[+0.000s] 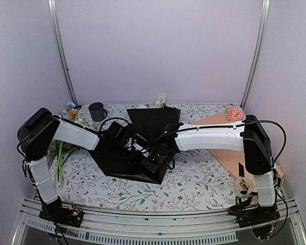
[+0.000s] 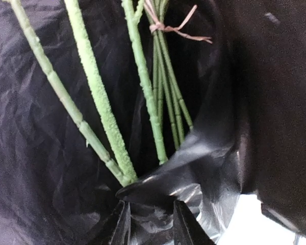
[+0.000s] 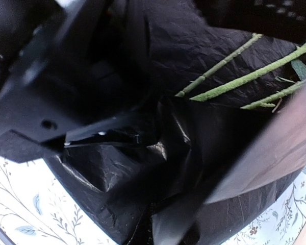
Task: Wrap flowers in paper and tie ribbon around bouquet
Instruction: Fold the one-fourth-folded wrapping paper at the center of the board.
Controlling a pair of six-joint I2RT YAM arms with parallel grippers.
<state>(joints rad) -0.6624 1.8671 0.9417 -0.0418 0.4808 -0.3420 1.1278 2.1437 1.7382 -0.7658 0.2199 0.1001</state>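
The black paper (image 1: 123, 162) lies spread mid-table, and both grippers meet over it. Green flower stems (image 2: 99, 107) rest on the paper (image 2: 30, 153), and one pale bloom (image 1: 159, 100) pokes past its far edge. A raised fold of paper (image 2: 194, 153) covers the stem ends. My left gripper (image 2: 150, 227) has its fingers (image 2: 115, 229) a little apart on either side of that fold. My right gripper (image 3: 163, 229) is shut, pinching the paper (image 3: 107, 214) near its front corner. The stems (image 3: 234, 79) show at the upper right. The cream ribbon (image 1: 244, 186) lies bunched by the right arm's base.
A leftover bunch of flowers (image 1: 60, 150) lies at the left edge, with a dark mug (image 1: 97, 111) behind it. A peach sheet (image 1: 229, 153) carrying a black strap (image 1: 240, 168) covers the right side. A red round object (image 1: 235, 113) sits at the back right.
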